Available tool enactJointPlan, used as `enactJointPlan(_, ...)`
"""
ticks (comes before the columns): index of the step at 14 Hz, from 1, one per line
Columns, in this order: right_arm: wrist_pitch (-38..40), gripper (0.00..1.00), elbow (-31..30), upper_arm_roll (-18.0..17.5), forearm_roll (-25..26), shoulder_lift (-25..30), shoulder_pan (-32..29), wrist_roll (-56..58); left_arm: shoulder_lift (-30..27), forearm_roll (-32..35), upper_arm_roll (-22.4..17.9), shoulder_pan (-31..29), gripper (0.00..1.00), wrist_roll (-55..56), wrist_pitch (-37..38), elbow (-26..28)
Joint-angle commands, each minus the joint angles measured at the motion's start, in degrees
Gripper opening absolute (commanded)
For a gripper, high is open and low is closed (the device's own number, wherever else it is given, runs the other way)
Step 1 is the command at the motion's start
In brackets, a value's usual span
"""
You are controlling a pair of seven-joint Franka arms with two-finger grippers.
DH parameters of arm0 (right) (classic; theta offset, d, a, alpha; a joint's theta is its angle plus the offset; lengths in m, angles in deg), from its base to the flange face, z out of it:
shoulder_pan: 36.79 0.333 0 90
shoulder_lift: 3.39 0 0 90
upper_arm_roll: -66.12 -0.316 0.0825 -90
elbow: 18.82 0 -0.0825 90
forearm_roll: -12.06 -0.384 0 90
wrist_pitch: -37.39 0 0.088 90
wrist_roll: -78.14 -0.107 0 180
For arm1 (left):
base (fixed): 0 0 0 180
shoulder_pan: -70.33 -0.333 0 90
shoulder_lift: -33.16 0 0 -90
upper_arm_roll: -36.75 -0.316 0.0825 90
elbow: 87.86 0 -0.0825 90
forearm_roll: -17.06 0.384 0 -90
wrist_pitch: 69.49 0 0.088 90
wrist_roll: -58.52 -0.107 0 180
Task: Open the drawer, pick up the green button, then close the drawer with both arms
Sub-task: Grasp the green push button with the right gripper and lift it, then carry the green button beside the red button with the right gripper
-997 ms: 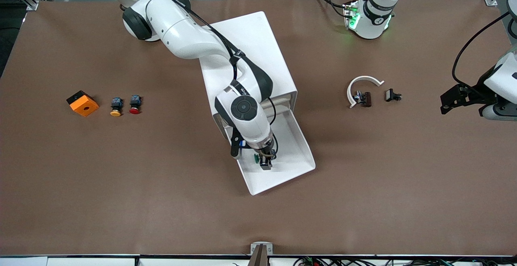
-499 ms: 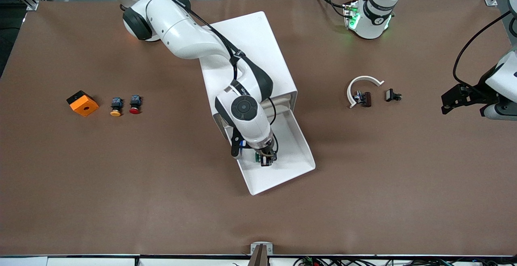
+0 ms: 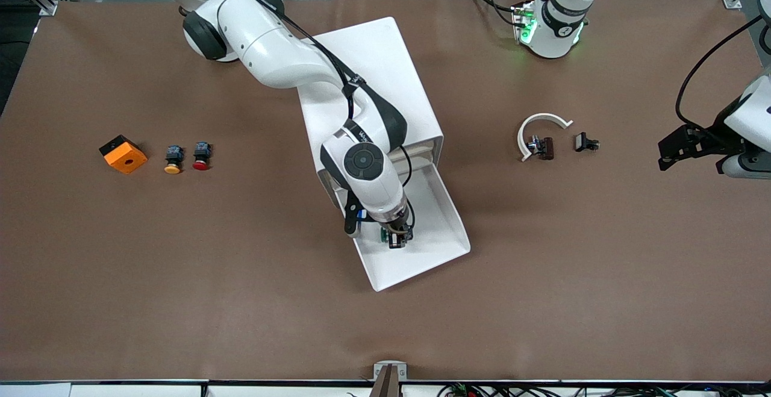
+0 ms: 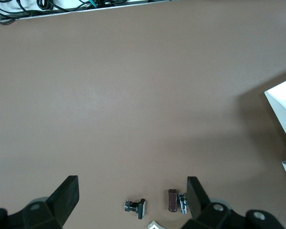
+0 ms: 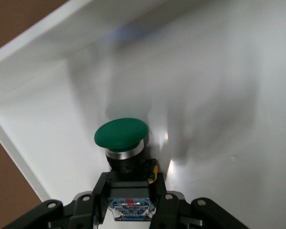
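Gripping the button [image 5: 121, 135] by its dark body, my right gripper [image 3: 397, 239] is sitting clamped inside the pulled-out drawer [image 3: 443, 237]; my left gripper [image 4: 133, 198] is waiting wide open above the table's left-arm end, over two small parts [image 4: 136, 206]

Green-capped button [image 5: 121, 133] (gripped) in open drawer [image 3: 446, 228].

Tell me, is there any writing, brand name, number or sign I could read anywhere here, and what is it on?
None can be read.
The button held in the right claw over the open drawer has a small blue and red label on its body: too blurred to read.
A round emblem on the right arm's joint cap: no legible text.
The cabinet is plain.
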Motion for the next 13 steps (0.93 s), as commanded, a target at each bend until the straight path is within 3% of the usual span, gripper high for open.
enactJointPlan(1, 1.8, 0.0, 2.4, -1.6, -0.9, 0.4, -1.8, -0.2, -0.5, -0.1, -0.5, 0.5, 1.0, 0.4, -0.1, -0.1)
enactJointPlan(8, 5.9, 0.0, 4.8, -3.3, -5.6, 5.5, -6.2, -4.1, -0.4, -0.2, -0.5, 0.3, 1.0, 0.4, -0.1, 0.0)
enactJointPlan(11, 13.6, 0.0, 4.9, -6.4, -6.5, 10.5, -9.5, -3.4, -0.4, -0.2, -0.5, 0.3, 1.0, 0.4, -0.1, 0.0)
enactJointPlan(13, 18.8, 0.0, 4.8, -9.1, -6.5, 13.4, -12.2, 3.0, -0.4, -0.2, -0.5, 0.3, 1.0, 0.4, -0.1, 0.0)
